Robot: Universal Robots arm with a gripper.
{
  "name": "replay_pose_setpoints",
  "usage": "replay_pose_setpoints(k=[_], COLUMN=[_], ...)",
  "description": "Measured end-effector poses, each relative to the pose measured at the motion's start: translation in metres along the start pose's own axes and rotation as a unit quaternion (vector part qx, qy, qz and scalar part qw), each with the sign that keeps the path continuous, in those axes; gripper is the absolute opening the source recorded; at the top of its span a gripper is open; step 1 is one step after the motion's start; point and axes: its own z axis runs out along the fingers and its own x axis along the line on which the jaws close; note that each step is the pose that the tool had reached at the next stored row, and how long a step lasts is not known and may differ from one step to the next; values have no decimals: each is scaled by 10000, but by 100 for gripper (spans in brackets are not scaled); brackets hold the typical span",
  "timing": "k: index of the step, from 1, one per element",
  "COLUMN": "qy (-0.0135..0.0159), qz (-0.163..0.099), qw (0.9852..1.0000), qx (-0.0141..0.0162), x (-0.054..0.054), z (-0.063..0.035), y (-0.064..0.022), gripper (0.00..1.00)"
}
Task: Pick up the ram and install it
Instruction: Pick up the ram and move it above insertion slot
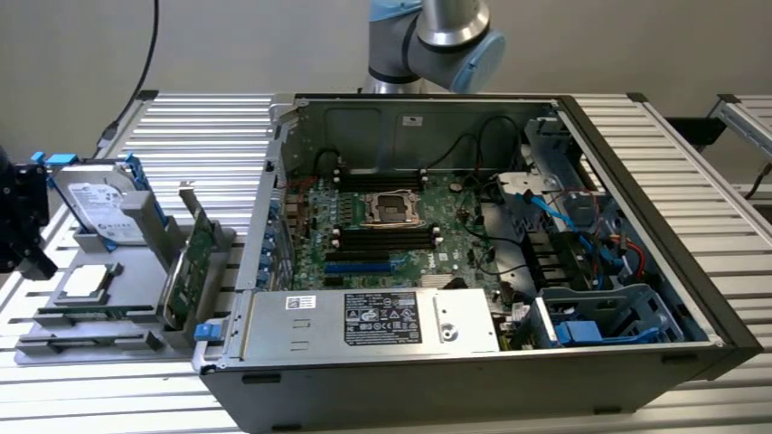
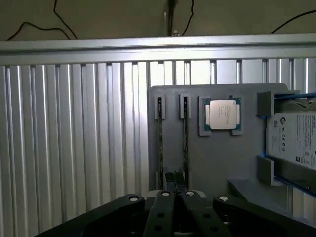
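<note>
Two ram sticks stand on edge in the slots of a grey parts tray (image 2: 212,163): one ram stick (image 2: 160,138) and a second (image 2: 185,138) beside it. In the exterior view the ram (image 1: 90,315) lies along the tray's near end, at that view's left. My gripper (image 2: 175,192) hangs above the tray over the near ends of the two sticks, its fingers shut with nothing between them. In the exterior view the gripper (image 1: 34,262) is the black body at the far left edge.
On the tray also sit a square silver processor (image 2: 223,114), a hard drive (image 2: 296,143) in blue brackets and an upright green expansion card (image 1: 193,258). The open computer case (image 1: 627,181) holds the motherboard (image 1: 362,262) with black memory slots (image 1: 383,237), on a ribbed metal table (image 2: 74,138).
</note>
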Motion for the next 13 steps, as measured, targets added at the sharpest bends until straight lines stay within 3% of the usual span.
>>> replay_pose_setpoints(k=[3, 6, 8, 13], qy=[7, 8, 8, 11], qz=[-255, -278, -279, -277], qw=[9997, 9996, 9996, 9996], qx=[6, 7, 7, 14], x=[0, 0, 0, -1], z=[0, 0, 0, 44], y=[1, 2, 2, 5], gripper=[11, 12, 23, 36])
